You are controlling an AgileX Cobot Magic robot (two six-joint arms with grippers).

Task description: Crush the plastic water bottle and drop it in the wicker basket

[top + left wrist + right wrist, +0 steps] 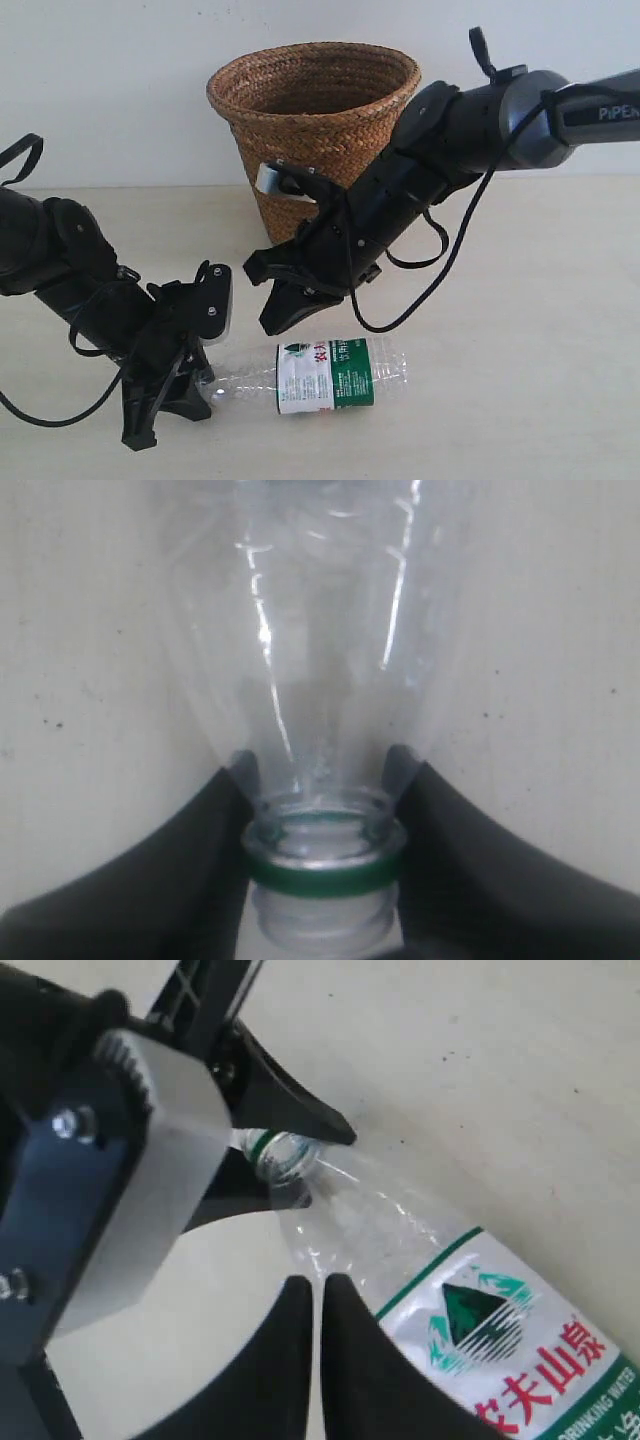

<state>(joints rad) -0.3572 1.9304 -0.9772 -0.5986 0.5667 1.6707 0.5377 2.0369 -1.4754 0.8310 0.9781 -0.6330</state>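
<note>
On table (540, 300), bottle (330, 375) neck btwn left jaws.

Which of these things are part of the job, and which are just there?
Part of the job: bottle, held at its neck by the left gripper; basket; right gripper, shut, near the bottle.
Just there: table; wall; cables on the arms.

Pale beige tabletop (540, 300), matte, faint dark specks visible in wrist views; plain white wall (100, 90) behind, meeting tabletop along straight line; soft even light, weak shadows
</note>
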